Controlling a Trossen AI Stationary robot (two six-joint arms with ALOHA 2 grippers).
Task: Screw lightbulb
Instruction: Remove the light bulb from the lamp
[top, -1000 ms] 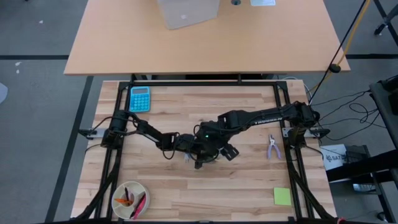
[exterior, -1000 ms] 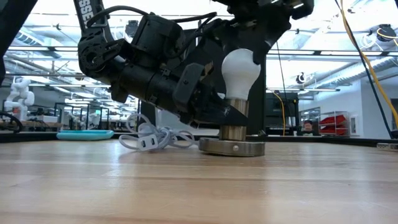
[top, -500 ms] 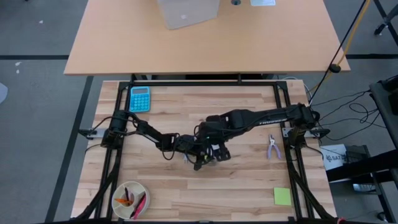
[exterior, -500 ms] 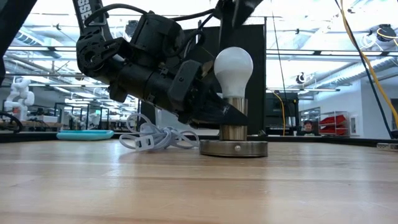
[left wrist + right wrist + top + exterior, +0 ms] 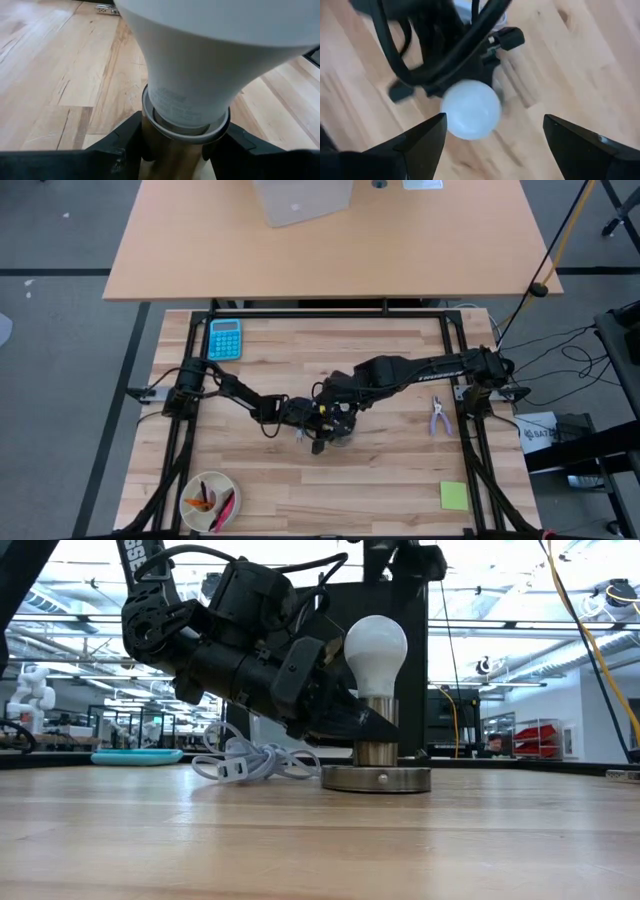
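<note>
The white lightbulb [image 5: 375,645] stands upright with its narrow base in the brassy stem [image 5: 377,745] of the round metal socket disc [image 5: 377,778], which rests flat on the table. It also shows in the left wrist view [image 5: 190,65] and the right wrist view [image 5: 471,110]. My left gripper [image 5: 182,150] is shut on the stem just below the bulb. My right gripper [image 5: 497,145] is open above the globe, with its fingers wide apart on either side and clear of it. My left gripper pinches the socket's stem [image 5: 170,160] between its two fingers [image 5: 125,142], right under the bulb's collar. It comes slanting down from the table's left side. The socket stands upright with its disc on the table.
A white coiled cable with a plug [image 5: 250,762] lies just left of the socket. A teal calculator [image 5: 224,338] lies at the far left, pliers [image 5: 438,416] at the right, a bowl [image 5: 208,502] at the near left and a green note pad [image 5: 454,496] at the near right.
My right gripper has come off the top of the bulb, gone up and turned about its wrist. The bulb leaned toward the low view's right a second ago and now stands upright in the socket. My left gripper has kept its hold on the stem.
</note>
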